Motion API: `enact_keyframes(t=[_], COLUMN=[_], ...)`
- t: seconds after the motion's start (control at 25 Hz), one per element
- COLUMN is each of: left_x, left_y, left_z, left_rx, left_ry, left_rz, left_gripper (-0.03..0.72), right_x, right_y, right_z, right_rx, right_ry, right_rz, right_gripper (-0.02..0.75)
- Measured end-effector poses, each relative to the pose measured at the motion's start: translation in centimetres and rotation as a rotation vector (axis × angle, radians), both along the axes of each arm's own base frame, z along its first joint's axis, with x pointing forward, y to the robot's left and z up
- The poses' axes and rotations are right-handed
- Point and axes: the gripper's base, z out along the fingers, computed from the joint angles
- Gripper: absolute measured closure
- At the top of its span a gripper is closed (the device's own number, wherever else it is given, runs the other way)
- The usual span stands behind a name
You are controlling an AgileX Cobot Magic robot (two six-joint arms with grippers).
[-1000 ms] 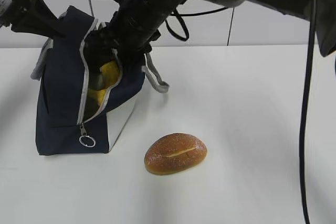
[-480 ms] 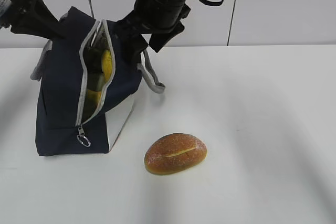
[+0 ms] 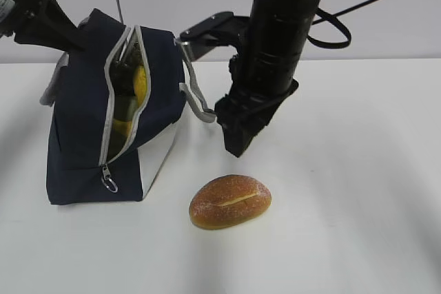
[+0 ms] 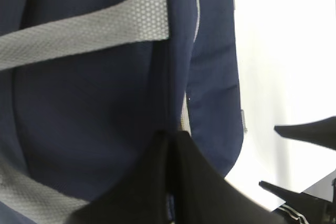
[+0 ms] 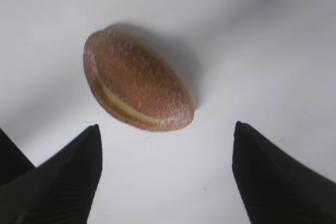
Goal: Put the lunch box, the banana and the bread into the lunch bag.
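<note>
The navy lunch bag [image 3: 83,135] stands at the left with its zipper open. The yellow banana [image 3: 140,82] shows inside the opening. The lunch box does not show clearly. The bread [image 3: 230,201] lies on the white table in front of the bag. My left gripper [image 3: 76,40] is shut on the bag's top edge; the left wrist view shows its jaws [image 4: 170,136] pinching navy fabric [image 4: 94,108]. My right gripper [image 3: 237,144] hangs open and empty just above and behind the bread. In the right wrist view the bread [image 5: 136,82] lies just ahead of the open gripper [image 5: 167,129].
The bag's grey strap handle [image 3: 198,105] hangs out toward my right arm. A metal ring pull [image 3: 109,184] hangs at the zipper's lower end. White table [image 3: 344,191] stretches to the right and front. A wall stands behind.
My right gripper has come out of the bag's mouth without the banana and has moved right and down to above the bread. The bag and left gripper stay put.
</note>
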Motion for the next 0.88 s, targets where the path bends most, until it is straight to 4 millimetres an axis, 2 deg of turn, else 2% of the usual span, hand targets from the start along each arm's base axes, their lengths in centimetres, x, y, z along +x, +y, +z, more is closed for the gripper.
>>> enact_keyframes(t=[0.12, 0.32, 0.44, 0.68, 0.88], left_x=[0.0, 0.0, 0.0, 0.0, 0.1], left_y=[0.0, 0.0, 0.0, 0.0, 0.0], left_z=[0.0, 0.0, 0.0, 0.0, 0.0], left_rx=[0.002, 0.005, 0.007, 0.012, 0.012], left_ry=[-0.004, -0.01, -0.015, -0.023, -0.025], left_rz=[-0.003, -0.007, -0.012, -0.022, -0.021], left_gripper=[0.687, 0.687, 0.687, 0.687, 0.687], right_x=[-1.3, -2.2, -2.1, -1.4, -0.2], right_y=[-0.7, -0.6, -0.6, -0.2, 0.6], right_z=[-1.4, -1.9, -2.2, -4.5, -6.4], right_rx=[-0.027, 0.003, -0.005, -0.04, -0.027], right_ry=[0.056, 0.096, 0.083, 0.076, -0.012], right_rz=[0.042, 0.126, 0.224, 0.549, 0.695], right_gripper=[0.169, 0.169, 0.17, 0.172, 0.172])
